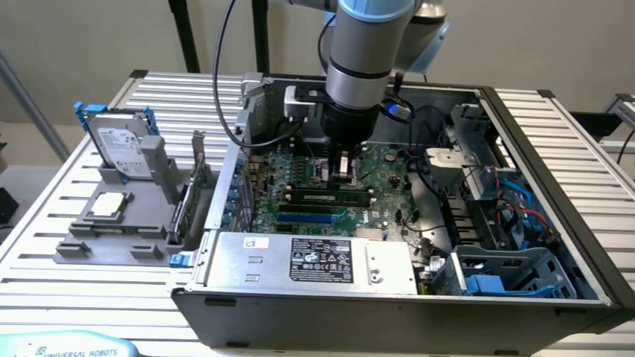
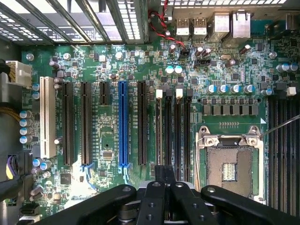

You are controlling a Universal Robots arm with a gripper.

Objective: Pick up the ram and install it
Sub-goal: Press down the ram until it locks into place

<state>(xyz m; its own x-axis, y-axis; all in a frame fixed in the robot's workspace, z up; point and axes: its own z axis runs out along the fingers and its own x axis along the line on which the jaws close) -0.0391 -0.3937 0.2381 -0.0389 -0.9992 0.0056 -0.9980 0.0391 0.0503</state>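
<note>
I keep the gripper (image 1: 343,175) clenched just over the ram (image 1: 325,197) — already lying in the motherboard (image 1: 387,167) — maybe to push it in.

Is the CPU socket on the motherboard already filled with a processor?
No: in the wrist view the CPU socket lies open, its bare contact field showing inside the metal frame.

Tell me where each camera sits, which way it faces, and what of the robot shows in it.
Exterior view: off the arm, above one side of the open computer case, looking down into it; the arm and its claw reach onto the motherboard.
Wrist view: on the wrist, facing straight down at the motherboard; the shut claw shows at the picture's edge.
Shared: the motherboard, the claw and the blue slot.
</note>
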